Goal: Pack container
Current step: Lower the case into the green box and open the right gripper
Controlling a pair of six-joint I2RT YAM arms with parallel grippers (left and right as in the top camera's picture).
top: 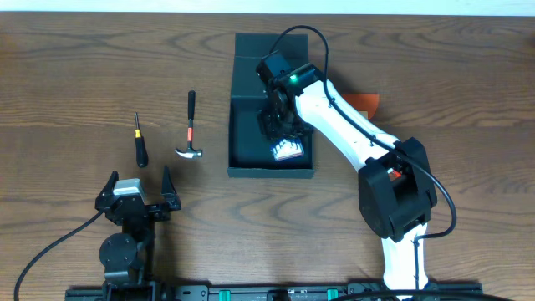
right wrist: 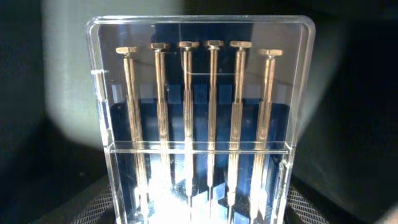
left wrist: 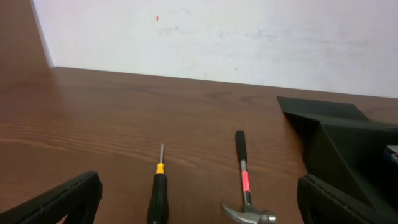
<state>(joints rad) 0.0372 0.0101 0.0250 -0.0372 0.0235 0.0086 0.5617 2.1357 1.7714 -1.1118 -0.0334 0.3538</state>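
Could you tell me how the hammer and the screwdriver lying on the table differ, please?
The black-gripped steel claw hammer is longer than the black-handled screwdriver. The hammer has a red band, the screwdriver a yellow collar. The hammer lies nearer the dark teal box. Both lie flat, outside it.

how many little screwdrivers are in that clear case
6 screwdrivers, side by side in one row inside the clear case, heads up; their tips are lost in glare.
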